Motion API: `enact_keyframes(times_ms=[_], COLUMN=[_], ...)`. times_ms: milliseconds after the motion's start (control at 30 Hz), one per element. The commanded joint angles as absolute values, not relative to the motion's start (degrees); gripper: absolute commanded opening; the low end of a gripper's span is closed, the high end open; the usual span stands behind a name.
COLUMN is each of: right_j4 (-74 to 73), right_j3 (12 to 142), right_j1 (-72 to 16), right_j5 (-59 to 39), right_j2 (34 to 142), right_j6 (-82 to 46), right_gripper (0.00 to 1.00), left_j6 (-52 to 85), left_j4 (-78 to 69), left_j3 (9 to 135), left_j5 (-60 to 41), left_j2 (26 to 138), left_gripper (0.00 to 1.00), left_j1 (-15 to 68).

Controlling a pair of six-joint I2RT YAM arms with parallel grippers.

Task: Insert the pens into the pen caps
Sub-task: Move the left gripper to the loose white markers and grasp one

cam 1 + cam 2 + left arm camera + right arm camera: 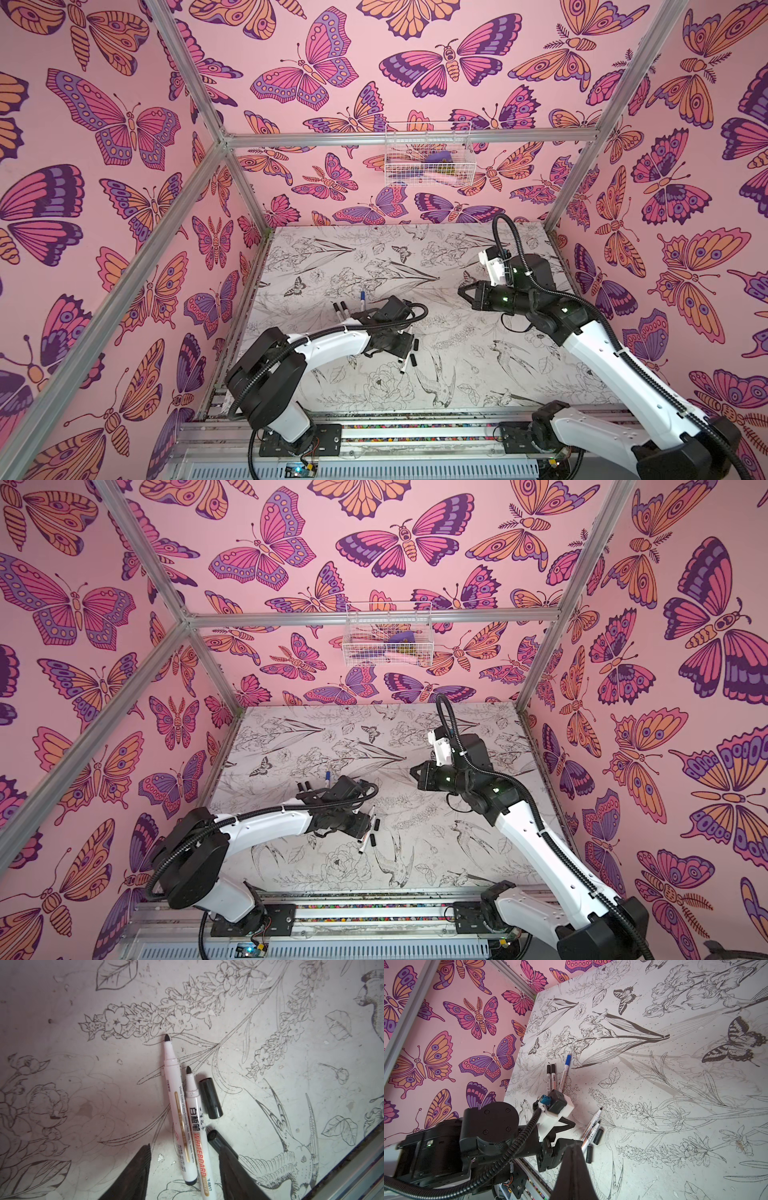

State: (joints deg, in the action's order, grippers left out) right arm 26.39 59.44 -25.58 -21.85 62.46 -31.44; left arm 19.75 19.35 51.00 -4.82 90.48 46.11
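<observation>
Pens (177, 1105) lie touching, 2 black caps (210, 1098) alongside.

Gotta say, the pink wall panels (104, 124) are loud: big butterflies all over in purple, orange and magenta. The white tabletop (457, 374) is calmer, with black line-drawn flowers, birds and butterflies. The slim white plastic marker pens (178, 1109) have black tips, one with a gold stripe, one with orange-red lettering. Then there are short black plastic caps (210, 1098) and a single blue cap (568, 1059).
</observation>
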Motion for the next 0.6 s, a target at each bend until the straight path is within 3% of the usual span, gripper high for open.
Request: enact_keyframes(times_ms=[0, 233, 567], right_j4=[26.6, 27.4, 28.0], right_j3=[59.4, 59.8, 59.6], right_j1=[-25.4, -25.4, -25.4], right_j5=[-21.4, -21.1, -20.7], right_j2=[61.7, 61.0, 60.6], right_j6=[-30.2, -29.8, -29.4], right_gripper=[0.01, 0.0, 0.0], left_j6=[19.5, 20.4, 19.2], left_j4=[19.8, 20.2, 20.4], left_j3=[52.2, 52.6, 53.4], left_j5=[-2.3, 0.9, -0.1], left_j2=[91.8, 93.6, 95.4], left_gripper=[0.54, 0.45, 0.45], left_j1=[46.4, 46.5, 46.9])
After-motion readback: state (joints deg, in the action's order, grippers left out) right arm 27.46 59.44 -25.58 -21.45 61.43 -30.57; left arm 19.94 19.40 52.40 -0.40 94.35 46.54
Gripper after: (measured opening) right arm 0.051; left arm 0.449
